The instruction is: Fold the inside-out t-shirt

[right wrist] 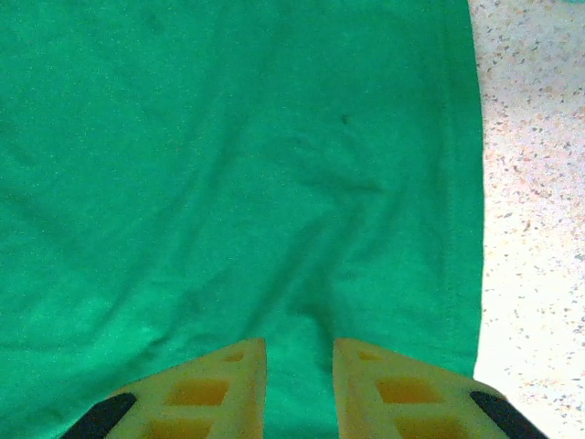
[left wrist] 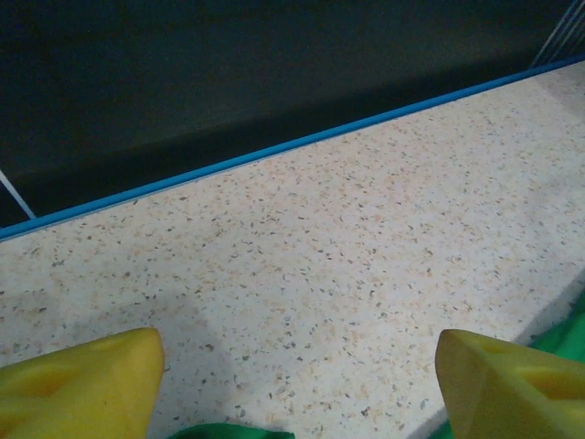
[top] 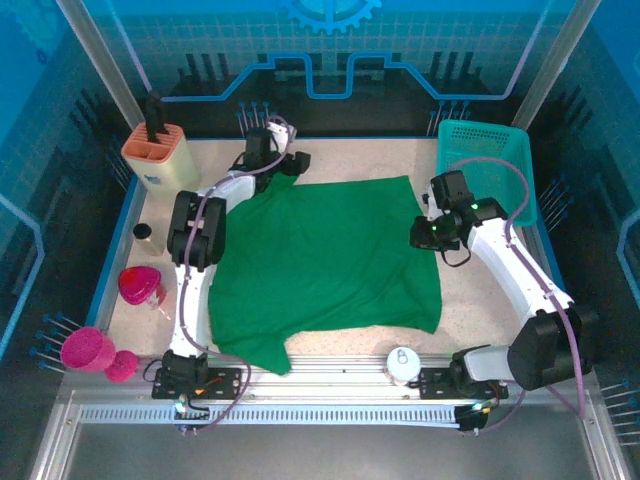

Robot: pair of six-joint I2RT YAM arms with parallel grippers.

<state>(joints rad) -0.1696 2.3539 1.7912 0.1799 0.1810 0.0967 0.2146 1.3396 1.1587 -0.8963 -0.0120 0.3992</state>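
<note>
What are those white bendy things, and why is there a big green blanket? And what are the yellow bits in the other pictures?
The white bendy things are two robot arms. The big picture looks down on them from above. The green thing is a t-shirt, spread on the speckled table, which the arms are meant to fold.

Each arm ends in two yellow fingers for pinching, with a little camera by them. Those cameras took the other two pictures.

The left gripper is at the shirt's far corner. In its own picture its fingers stand wide apart over bare table, with bits of green at the bottom. It holds nothing.

The right gripper is at the shirt's right edge, fingers close together with nothing between them.

Around the shirt sit a teal basket, some pink toys and an orange holder.
</note>
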